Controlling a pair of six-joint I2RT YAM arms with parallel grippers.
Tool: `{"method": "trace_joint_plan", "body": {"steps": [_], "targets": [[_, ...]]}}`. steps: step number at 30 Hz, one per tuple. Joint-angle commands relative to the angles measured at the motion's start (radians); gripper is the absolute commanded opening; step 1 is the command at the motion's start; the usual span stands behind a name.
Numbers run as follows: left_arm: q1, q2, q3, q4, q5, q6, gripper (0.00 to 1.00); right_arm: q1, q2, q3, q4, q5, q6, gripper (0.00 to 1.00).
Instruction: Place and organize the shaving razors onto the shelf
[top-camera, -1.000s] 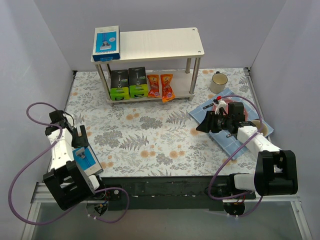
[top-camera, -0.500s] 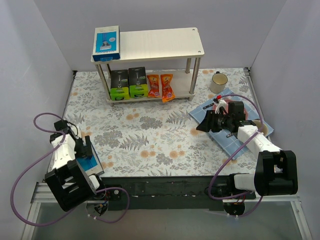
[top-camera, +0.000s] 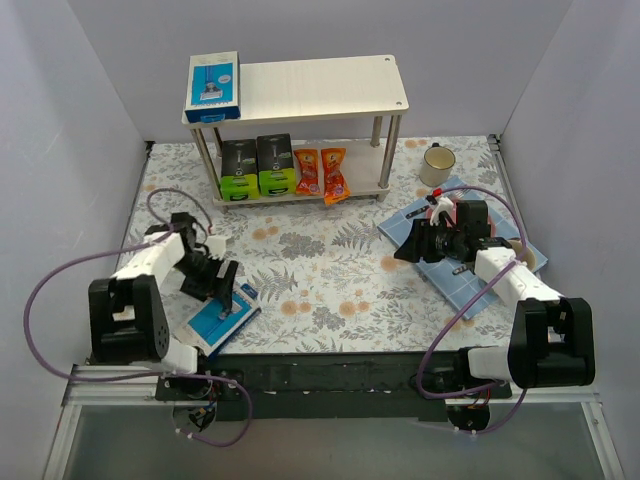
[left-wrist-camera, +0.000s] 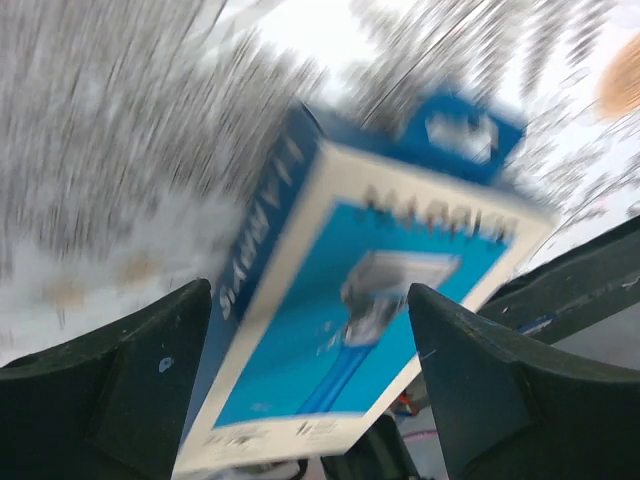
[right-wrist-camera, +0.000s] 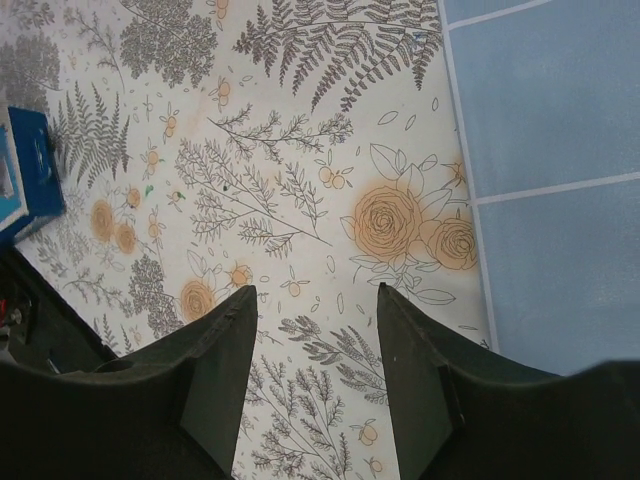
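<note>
Left end effector (top-camera: 224, 290), jaws wide astride the remaining blue-and-white razor box (top-camera: 220, 320) at the table's (top-camera: 330, 275) near edge, grip indiscernible through blur; five packs (top-camera: 275, 160) already occupy the shelf (top-camera: 330, 88).

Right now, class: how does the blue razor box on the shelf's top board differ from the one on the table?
The shelf box sits squared on the top board, clear of both arms; the table box lies skewed by the near edge, beside the left hand. Both lie face up, picturing a razor.
</note>
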Motion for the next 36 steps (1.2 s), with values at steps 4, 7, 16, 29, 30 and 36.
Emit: {"method": "trace_joint_plan", "body": {"steps": [4, 7, 16, 29, 30, 36], "targets": [[-0.384, 0.155, 0.221, 0.122, 0.095, -0.066, 0.77, -0.003, -0.018, 0.042, -0.007, 0.014, -0.034, 0.59], [-0.495, 0.141, 0.301, 0.112, 0.136, -0.077, 0.76, -0.003, -0.035, 0.039, -0.015, 0.015, -0.044, 0.59], [-0.494, -0.096, 0.197, -0.118, -0.045, 0.061, 0.72, -0.003, -0.050, 0.011, 0.014, -0.002, -0.047, 0.59], [0.445, -0.136, 0.081, -0.114, -0.107, 0.319, 0.42, -0.003, 0.005, 0.027, 0.031, -0.023, -0.039, 0.59], [0.490, -0.129, 0.081, -0.137, -0.046, 0.333, 0.45, -0.002, 0.008, 0.027, 0.031, -0.023, -0.041, 0.59], [0.523, -0.075, 0.028, -0.217, 0.107, 0.325, 0.65, -0.002, 0.039, 0.046, 0.037, -0.029, -0.038, 0.59]]}}
